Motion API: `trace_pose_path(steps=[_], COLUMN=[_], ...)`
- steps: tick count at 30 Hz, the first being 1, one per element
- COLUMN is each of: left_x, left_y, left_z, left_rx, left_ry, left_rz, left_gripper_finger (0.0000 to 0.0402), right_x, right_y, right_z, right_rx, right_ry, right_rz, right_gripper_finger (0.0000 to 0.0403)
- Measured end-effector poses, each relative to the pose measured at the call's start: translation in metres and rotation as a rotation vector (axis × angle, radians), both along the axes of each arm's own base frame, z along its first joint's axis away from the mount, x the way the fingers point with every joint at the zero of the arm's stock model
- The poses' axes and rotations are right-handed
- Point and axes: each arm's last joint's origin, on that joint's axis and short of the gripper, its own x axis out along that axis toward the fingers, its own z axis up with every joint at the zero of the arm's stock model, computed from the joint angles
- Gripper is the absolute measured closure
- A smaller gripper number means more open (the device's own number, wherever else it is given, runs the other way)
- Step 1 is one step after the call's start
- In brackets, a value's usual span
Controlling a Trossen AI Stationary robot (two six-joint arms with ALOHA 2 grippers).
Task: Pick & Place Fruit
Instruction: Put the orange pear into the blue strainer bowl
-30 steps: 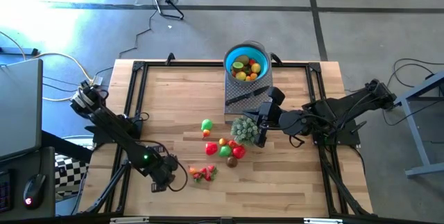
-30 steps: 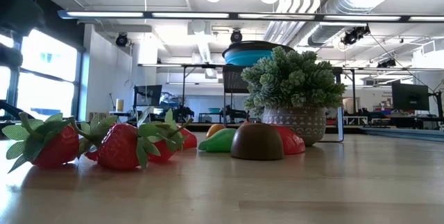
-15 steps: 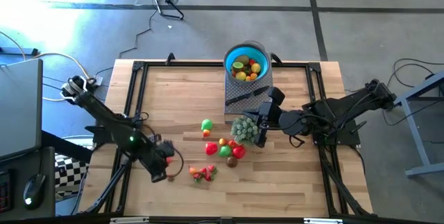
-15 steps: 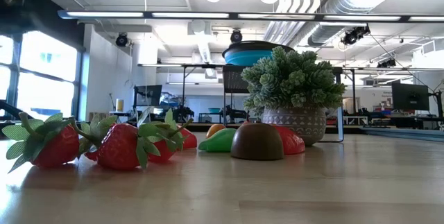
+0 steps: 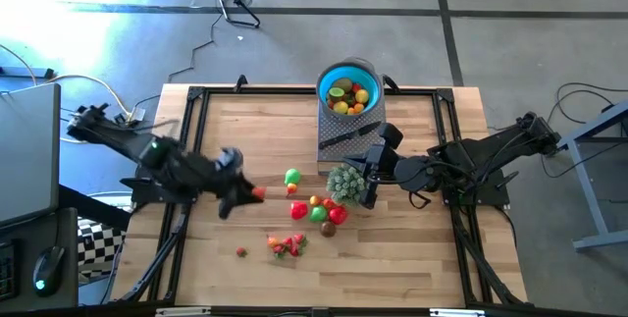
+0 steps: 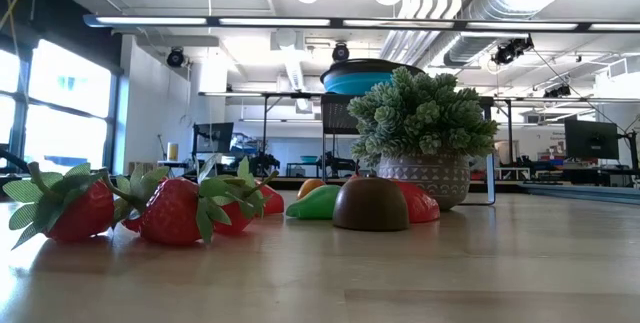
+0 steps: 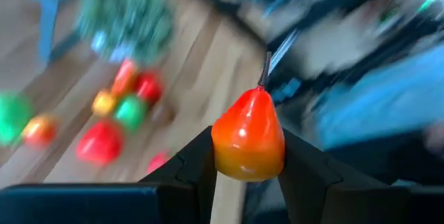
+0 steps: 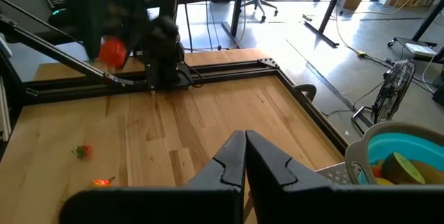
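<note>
Orange-red pear (image 7: 248, 137) clamped in left end effector (image 5: 245, 191), airborne over table (image 5: 412, 258), well short of blue bowl (image 5: 349, 89). Risk: fast swing loosens slick fruit (drops early). Right end effector (image 8: 244, 156) closed, idle beside plant (image 5: 347, 184).

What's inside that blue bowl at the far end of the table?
The blue bowl holds small toy fruits: green, yellow and orange ones on top. Anything beneath that top layer is hidden.
</note>
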Motion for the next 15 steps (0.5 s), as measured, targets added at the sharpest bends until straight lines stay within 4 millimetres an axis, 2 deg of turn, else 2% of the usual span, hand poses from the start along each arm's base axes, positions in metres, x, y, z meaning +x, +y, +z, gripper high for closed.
trace_pose_path(steps=[4, 7, 15], left_x=[-0.006, -0.008, -0.003], left_y=[0.02, 0.033, 0.055], left_z=[0.026, 0.039, 0.062], left_rx=[-0.14, -0.214, -0.442], left_ry=[-0.18, -0.278, -0.509], left_rz=[0.11, 0.182, 0.315], left_gripper_finger=[0.0281, 0.0281, 0.0281], right_x=[0.0, 0.0, 0.0], right_y=[0.0, 0.0, 0.0], right_z=[0.0, 0.0, 0.0], right_rx=[0.0, 0.0, 0.0], right_ry=[0.0, 0.0, 0.001], right_rz=[0.0, 0.0, 0.0], right_gripper_finger=[0.0398, 0.0398, 0.0398])
